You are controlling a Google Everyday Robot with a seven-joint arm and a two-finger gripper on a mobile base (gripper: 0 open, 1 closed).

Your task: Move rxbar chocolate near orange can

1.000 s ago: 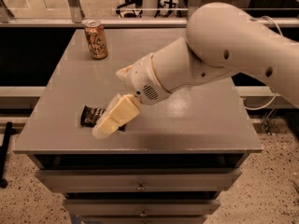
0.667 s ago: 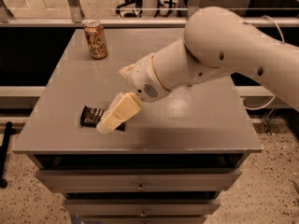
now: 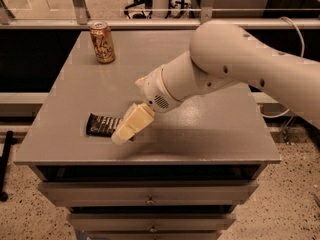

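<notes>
The rxbar chocolate (image 3: 101, 124) lies flat near the front left of the grey table (image 3: 200, 134), a dark wrapper with pale lettering. Its right end is hidden behind my gripper (image 3: 123, 134), whose cream fingers point down-left over that end. The orange can (image 3: 102, 42) stands upright at the table's back left, well apart from the bar and the gripper. My white arm reaches in from the right across the table's middle.
The table's front edge runs just below the bar and the gripper. Drawers (image 3: 150, 199) sit under the tabletop. A metal rail (image 3: 150, 23) runs behind the table. A cable (image 3: 295, 29) hangs at the right.
The gripper has moved a little down and to the right along the bar's right end. The bar and the can have not moved.
</notes>
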